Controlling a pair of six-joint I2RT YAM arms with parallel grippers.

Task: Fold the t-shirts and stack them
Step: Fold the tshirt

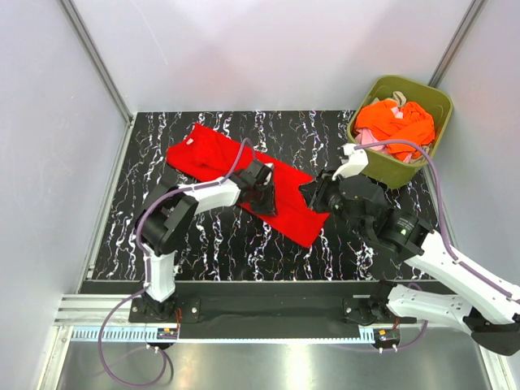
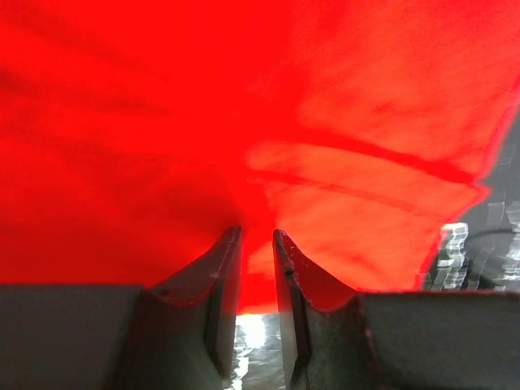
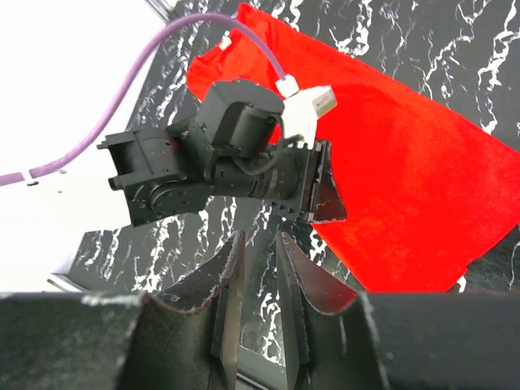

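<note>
i see the red t-shirt (image 1: 213,154) lying far-left to near-right. left hand (image 1: 262,192) on its middle, right hand (image 1: 314,192) empty, high above its near-right end — both closed to a slit, left pinch unconfirmed.

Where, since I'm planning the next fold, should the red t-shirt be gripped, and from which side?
Probably pinch the red t-shirt at its near-right hem corner, coming in low from the right with the right tool. The cloth lies flat on the table, so only an outer edge offers a lip.
</note>
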